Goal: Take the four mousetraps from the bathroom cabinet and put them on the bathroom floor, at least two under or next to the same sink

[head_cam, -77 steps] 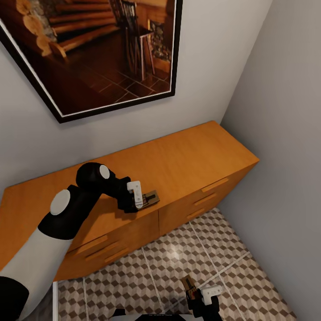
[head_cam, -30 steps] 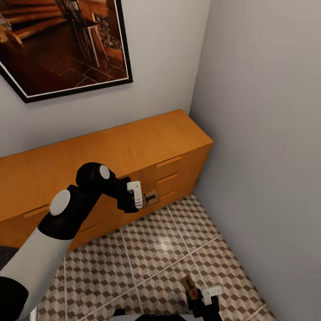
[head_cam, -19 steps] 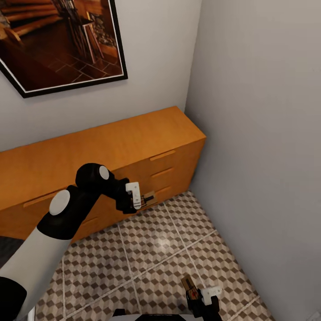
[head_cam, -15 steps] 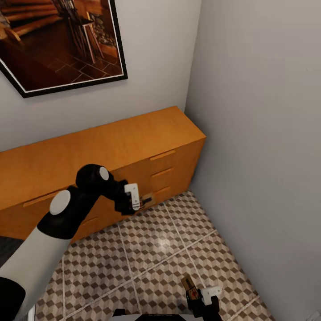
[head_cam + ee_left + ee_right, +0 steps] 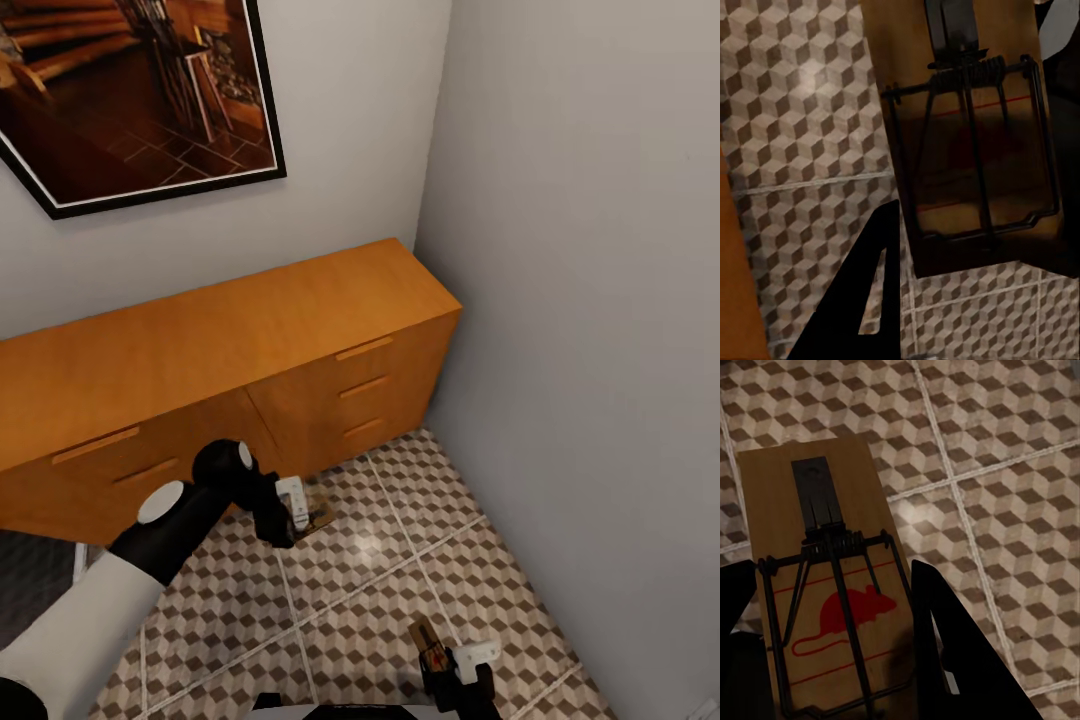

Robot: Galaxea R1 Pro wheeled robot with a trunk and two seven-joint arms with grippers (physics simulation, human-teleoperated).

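Left pincer (image 5: 297, 505) low over the bathroom floor (image 5: 380, 560), just in front of the cabinet (image 5: 230, 350), clamped on one mousetrap (image 5: 318, 516); trap pokes out past the white finger, roughly flat, above the tiles, cannot tell if it touches them. Left wrist view: same mousetrap (image 5: 971, 142) held close to the camera, brown board, dark wire bar and spring, faint red mark, a dark finger (image 5: 851, 300) beside it, cube-pattern tiles behind. Right pincer (image 5: 450, 655) near the lower edge of the head view, closed on a second mousetrap (image 5: 425, 640), held above the floor, well apart from the left one. Right wrist view: that mousetrap (image 5: 832, 607) with red mouse print, between two dark fingers (image 5: 945, 637), tiles and pale grout lines below. Cabinet stands against the wall in the corner, drawers shut, top bare. Framed picture (image 5: 140, 90) hangs on the wall above it.
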